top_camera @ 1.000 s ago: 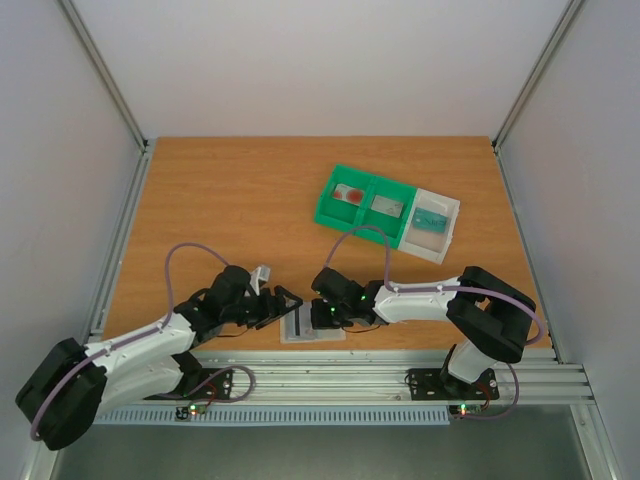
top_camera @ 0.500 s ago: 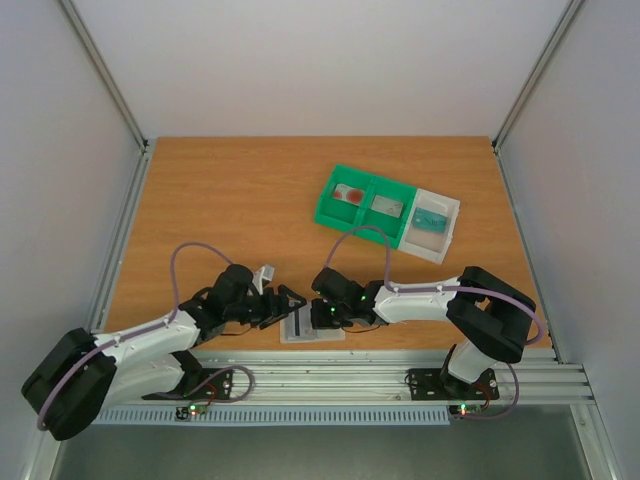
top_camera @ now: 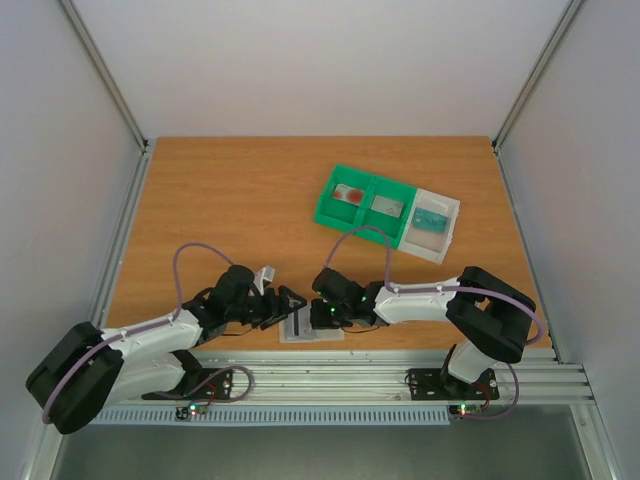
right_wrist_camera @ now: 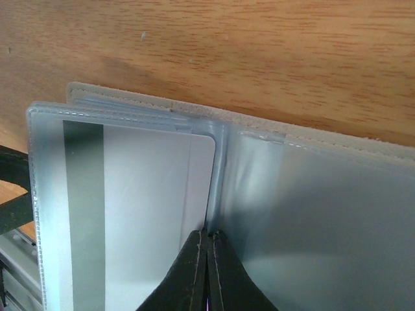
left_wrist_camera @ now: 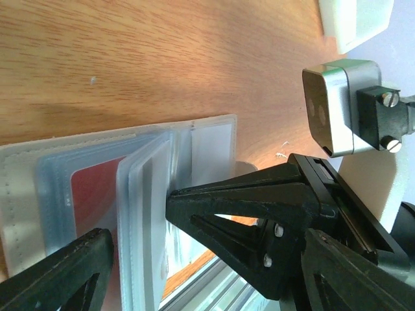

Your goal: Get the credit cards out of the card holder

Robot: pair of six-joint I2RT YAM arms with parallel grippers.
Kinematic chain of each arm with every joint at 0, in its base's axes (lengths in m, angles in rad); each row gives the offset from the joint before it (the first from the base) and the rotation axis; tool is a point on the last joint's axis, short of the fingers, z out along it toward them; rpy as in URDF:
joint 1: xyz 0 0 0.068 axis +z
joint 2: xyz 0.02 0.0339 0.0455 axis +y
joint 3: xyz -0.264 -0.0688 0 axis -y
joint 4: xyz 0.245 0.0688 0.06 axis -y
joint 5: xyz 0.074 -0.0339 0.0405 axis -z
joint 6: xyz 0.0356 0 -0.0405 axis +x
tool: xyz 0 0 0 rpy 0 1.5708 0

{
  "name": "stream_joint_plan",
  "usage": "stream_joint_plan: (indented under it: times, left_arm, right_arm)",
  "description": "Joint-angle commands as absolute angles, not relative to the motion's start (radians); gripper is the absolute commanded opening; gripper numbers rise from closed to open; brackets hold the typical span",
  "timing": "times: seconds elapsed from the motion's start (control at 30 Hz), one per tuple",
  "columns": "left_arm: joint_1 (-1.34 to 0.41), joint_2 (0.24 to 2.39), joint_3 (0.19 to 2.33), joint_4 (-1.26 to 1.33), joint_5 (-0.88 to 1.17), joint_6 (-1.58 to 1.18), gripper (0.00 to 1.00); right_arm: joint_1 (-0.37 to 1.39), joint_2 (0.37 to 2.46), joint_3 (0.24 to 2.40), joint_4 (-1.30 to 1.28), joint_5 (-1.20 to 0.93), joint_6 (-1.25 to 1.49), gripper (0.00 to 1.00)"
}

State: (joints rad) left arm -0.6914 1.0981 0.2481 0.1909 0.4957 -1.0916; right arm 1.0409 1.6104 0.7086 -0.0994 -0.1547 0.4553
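The left tool (top_camera: 288, 304), jaws apart, has edged closer to the open holder (top_camera: 312, 332) at the worktop's (top_camera: 230, 200) near edge. The right tool (right_wrist_camera: 207, 249), closed, pins its fold. The red card (left_wrist_camera: 94, 194) and striped card (right_wrist_camera: 142, 214) sit sleeved, so pulling likely comes next.

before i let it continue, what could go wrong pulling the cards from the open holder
The open left claw straddles loose clear plastic sleeves, so it may pinch a sleeve rather than the dark red plastic card. The shut right claw only pins the beige two-panel card holder at its fold; a pull could drag it off the wooden table's near edge.
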Motion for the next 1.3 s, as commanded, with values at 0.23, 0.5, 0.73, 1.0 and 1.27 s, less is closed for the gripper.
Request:
stream_joint_plan:
  times: [0.23, 0.5, 0.73, 1.0, 1.27]
  left_arm:
    - [-0.695, 0.953, 0.272, 0.107, 0.469, -1.081, 0.80]
    - [-0.695, 0.969, 0.264, 0.158, 0.498, -1.093, 0.81]
    - [-0.696, 1.037, 0.252, 0.204, 0.500, -1.084, 0.82]
    - [-0.696, 1.104, 0.250, 0.233, 0.499, -1.069, 0.82]
    - [-0.696, 1.104, 0.249, 0.215, 0.488, -1.057, 0.81]
  right_arm:
    - [1.049, 1.628, 0.673, -0.124, -0.138, 0.468, 0.03]
    - [1.049, 1.631, 0.673, -0.117, -0.141, 0.471, 0.03]
    - [1.049, 1.628, 0.669, -0.115, -0.141, 0.473, 0.03]
    - [1.049, 1.627, 0.660, -0.090, -0.150, 0.476, 0.03]
    - [1.049, 1.626, 0.655, -0.078, -0.151, 0.480, 0.03]
